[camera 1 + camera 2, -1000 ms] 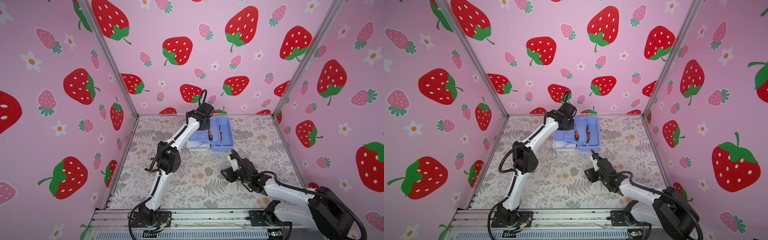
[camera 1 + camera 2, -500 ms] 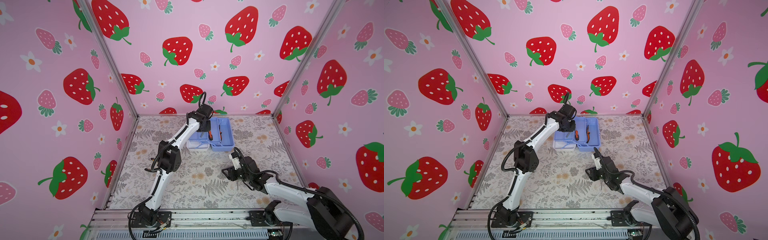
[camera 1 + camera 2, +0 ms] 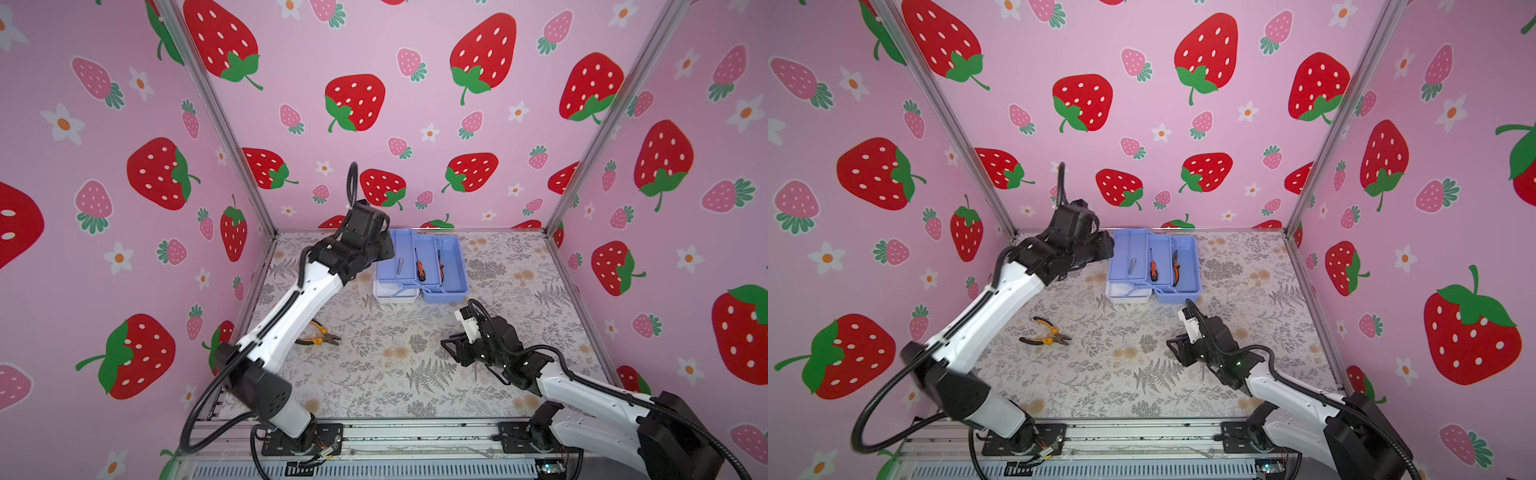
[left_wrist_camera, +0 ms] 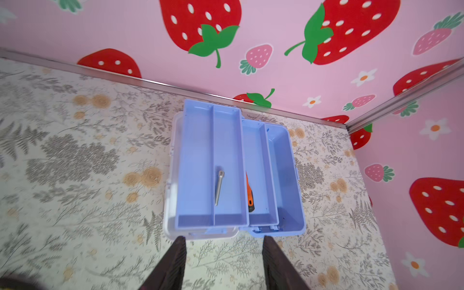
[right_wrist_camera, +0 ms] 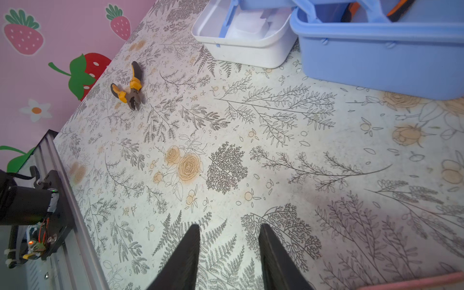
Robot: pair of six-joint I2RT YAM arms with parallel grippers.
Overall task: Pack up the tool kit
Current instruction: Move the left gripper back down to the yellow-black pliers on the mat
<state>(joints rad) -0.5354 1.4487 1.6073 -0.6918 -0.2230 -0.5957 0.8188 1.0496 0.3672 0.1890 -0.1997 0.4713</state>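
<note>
Yellow-handled pliers point(image 3: 1045, 335) lay on the floral surface point(image 3: 1113, 386) at the left. The left gripper point(image 4: 224, 239) was positioned near the left side of the tool kit, jaws spread and empty. The tool kit point(image 3: 419, 266) stood open at the rear centre of the surface. Its trays held a metal pin point(image 3: 400, 266) and an orange-handled screwdriver point(image 3: 420, 272). The right gripper point(image 5: 229, 227) hovered over bare surface in front of the kit, jaws spread and empty.
</note>
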